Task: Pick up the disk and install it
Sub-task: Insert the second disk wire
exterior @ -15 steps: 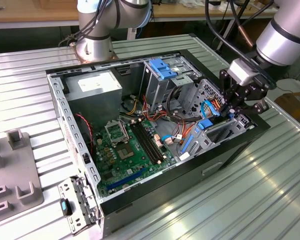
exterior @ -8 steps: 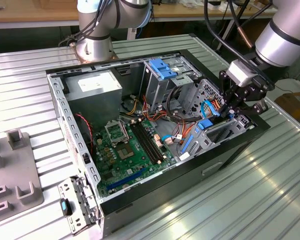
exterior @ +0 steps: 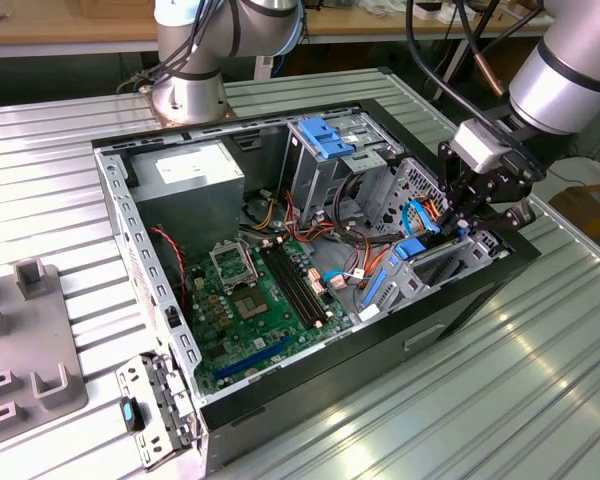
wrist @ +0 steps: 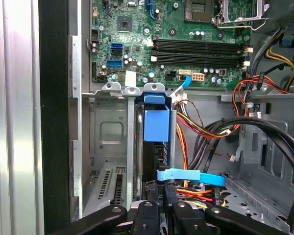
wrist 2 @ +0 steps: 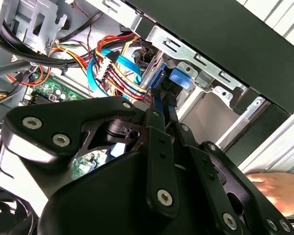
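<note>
Exterior view: your black gripper reaches into the open grey metal computer case.
First wrist view: the blue-railed metal disk stands edgewise in its bay; whether you grip it, cannot tell.
Rigid, fragile; hold rails.

hidden: my black gripper linkage covers the lower end of the blue-railed silver-grey disk | cut off: pale hand at frame edge | fingertips: not discernible

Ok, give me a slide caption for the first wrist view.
Gripper lowered into the open computer case, at the blue-railed disk standing in its bay.
</note>
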`<action>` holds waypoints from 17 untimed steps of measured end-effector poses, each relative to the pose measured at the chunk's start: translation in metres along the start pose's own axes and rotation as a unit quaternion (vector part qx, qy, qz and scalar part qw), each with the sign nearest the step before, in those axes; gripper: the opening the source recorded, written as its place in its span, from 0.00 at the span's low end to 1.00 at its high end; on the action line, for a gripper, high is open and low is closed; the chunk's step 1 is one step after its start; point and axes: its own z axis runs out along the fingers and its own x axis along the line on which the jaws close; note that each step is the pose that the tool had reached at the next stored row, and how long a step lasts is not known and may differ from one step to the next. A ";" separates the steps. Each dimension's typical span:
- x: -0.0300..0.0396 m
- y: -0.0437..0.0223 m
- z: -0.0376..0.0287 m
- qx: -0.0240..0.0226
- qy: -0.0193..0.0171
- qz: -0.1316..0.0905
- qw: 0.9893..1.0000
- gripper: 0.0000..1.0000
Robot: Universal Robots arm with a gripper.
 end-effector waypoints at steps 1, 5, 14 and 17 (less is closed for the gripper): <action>0.0000 0.0001 0.0000 0.000 0.000 0.001 1.000 0.17; 0.0000 0.0003 0.0003 0.000 0.000 0.003 1.000 0.17; -0.0002 0.0003 -0.0012 0.000 -0.003 0.006 1.000 0.17; 0.0005 0.0003 -0.0008 0.001 -0.003 0.008 1.000 0.17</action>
